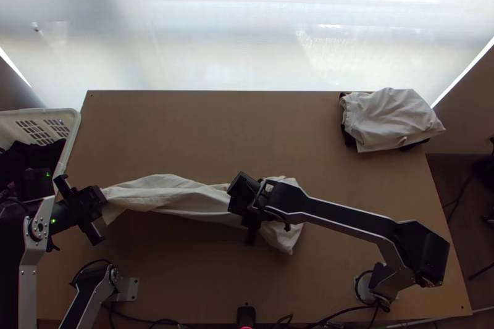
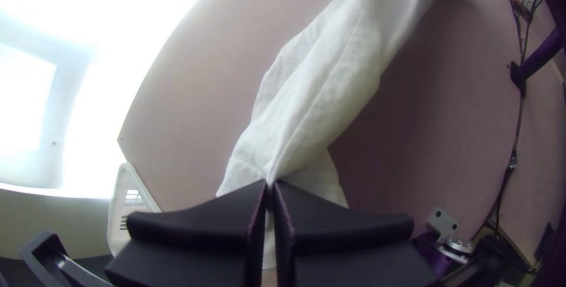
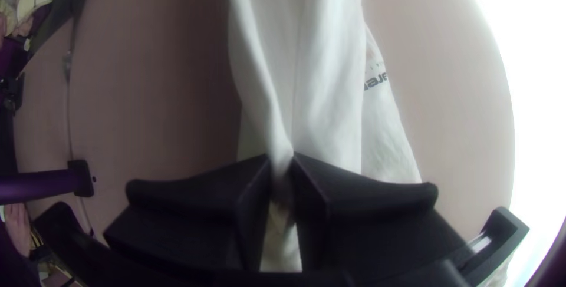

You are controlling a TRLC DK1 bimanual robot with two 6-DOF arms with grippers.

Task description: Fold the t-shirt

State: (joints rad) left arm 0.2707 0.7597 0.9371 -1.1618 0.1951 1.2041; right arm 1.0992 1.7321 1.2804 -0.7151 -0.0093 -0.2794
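Holding the bunched white shirt (image 1: 167,198) along the desk (image 1: 204,134), the left pincer (image 2: 271,184) is pinched tight on one end and the right pincer (image 3: 281,158) near the other, probably to straighten it for folding.

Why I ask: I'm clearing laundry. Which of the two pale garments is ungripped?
The garment at the far right corner of the table, atop dark cloth; the t-shirt is pinched by the left end effector and the right end effector.

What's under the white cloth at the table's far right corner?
Black cloth peeks out under the white cloth, left and near sides; the rest is covered, layers unclear.
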